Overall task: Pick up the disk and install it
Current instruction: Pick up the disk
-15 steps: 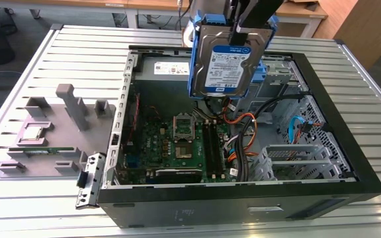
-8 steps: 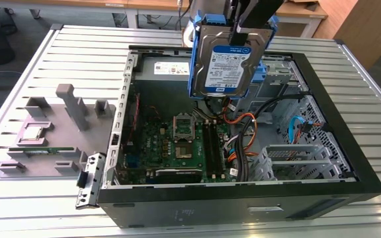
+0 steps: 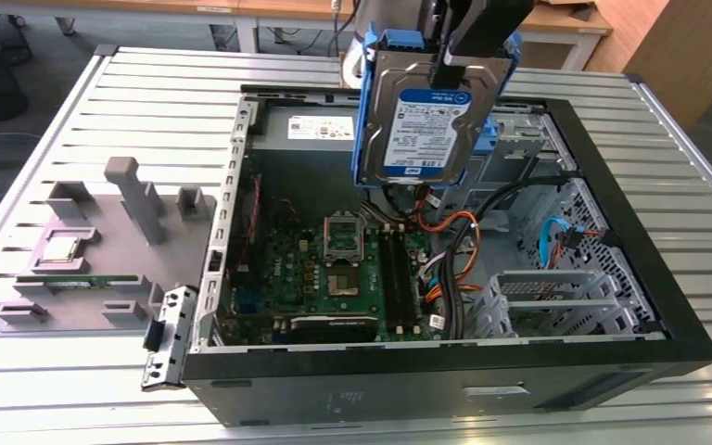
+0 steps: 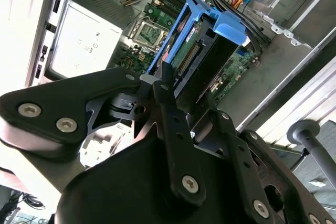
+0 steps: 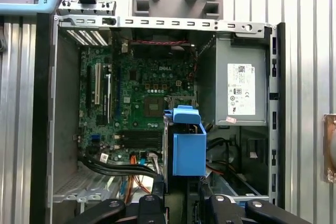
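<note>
Ribbed metal table [image 3: 96, 102] carries an open black steel computer case [image 3: 455, 394] directly beneath the gripper [image 3: 462, 67], with a green circuit board [image 3: 331, 269] exposed on the case floor. The disk [image 3: 428, 125], a flat silver-grey metal slab framed in blue plastic rails, hangs upright from the gripper over the case's open interior. The black jaws are clamped on the disk's upper edge.

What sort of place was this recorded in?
Probably a robotics lab bench for computer assembly: an open computer case on a slatted metal table, a grey parts fixture beside it, the claw holding the disk above.
</note>
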Tool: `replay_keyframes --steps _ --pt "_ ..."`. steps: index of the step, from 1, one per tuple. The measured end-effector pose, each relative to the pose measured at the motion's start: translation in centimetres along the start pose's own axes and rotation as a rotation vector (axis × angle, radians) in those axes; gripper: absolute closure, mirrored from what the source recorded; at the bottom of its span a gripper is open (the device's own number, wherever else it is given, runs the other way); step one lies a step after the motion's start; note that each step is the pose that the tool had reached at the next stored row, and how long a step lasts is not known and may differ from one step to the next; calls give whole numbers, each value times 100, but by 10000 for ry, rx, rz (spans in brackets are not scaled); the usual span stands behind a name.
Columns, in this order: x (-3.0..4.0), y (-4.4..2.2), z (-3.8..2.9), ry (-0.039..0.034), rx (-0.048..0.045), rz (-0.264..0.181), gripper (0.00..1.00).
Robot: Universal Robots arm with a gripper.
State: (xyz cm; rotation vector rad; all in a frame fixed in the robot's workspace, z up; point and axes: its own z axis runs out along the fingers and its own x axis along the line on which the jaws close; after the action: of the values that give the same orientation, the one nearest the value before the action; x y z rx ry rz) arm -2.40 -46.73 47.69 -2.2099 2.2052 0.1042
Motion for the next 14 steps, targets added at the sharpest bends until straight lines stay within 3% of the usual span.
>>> replay_keyframes --steps 14 --pt "66 -11 0 0 0 0 65"
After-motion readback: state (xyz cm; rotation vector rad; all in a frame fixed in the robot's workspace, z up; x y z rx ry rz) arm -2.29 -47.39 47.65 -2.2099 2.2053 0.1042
